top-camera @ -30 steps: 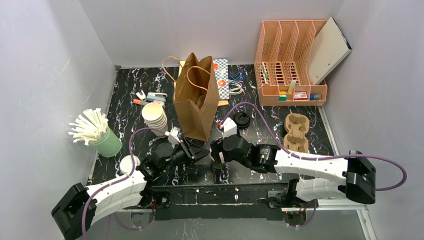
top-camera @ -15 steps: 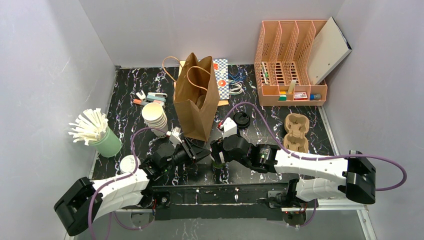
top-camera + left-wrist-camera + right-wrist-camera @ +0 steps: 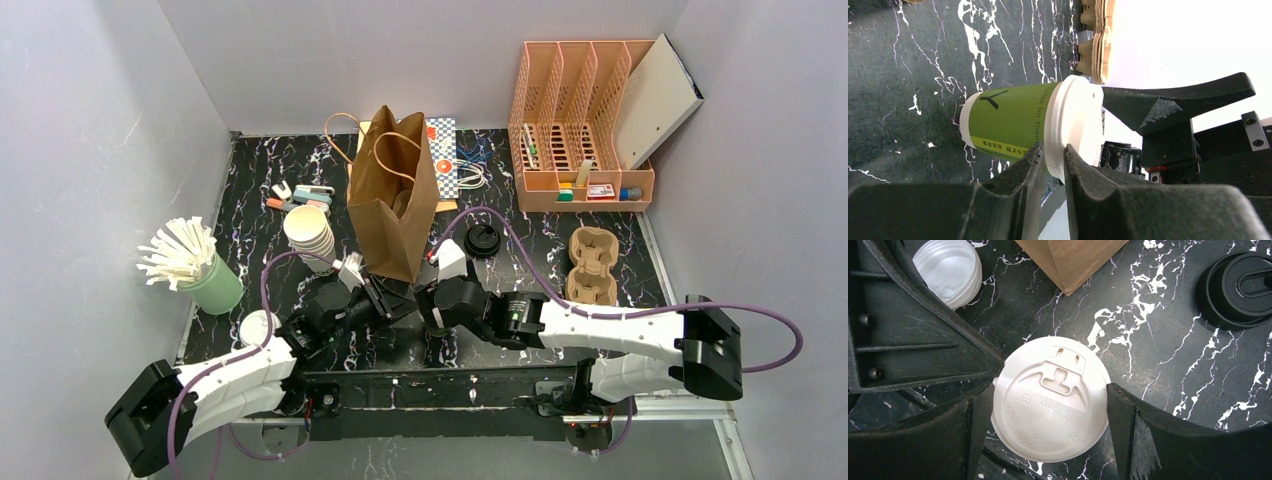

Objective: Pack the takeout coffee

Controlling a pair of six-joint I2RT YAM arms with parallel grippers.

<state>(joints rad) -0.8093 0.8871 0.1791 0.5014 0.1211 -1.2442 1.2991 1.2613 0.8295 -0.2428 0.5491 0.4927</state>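
Observation:
The green takeout coffee cup (image 3: 1008, 120) with its white sip lid (image 3: 1050, 400) stands upright on the black marble table, near the front edge. My right gripper (image 3: 1050, 407) reaches down over it, its two fingers pressed against opposite sides of the lid. My left gripper (image 3: 1053, 148) comes in from the side, and its narrow jaws pinch the lid's rim. From above, both grippers, left (image 3: 400, 303) and right (image 3: 435, 318), meet over the cup and hide most of it. A stack of white lids lies at the front left.
The open brown paper bag (image 3: 395, 205) stands just behind the grippers. A loose black lid (image 3: 483, 240) and a cardboard cup carrier (image 3: 592, 265) lie to the right. A stack of lidless cups (image 3: 310, 235) and a green holder of straws (image 3: 212, 285) stand at left, an orange organizer (image 3: 580, 130) at back right.
My left gripper's jaws have narrowed onto the lid's rim. The right arm has shifted slightly left with its grip unchanged. The cup has stayed in place.

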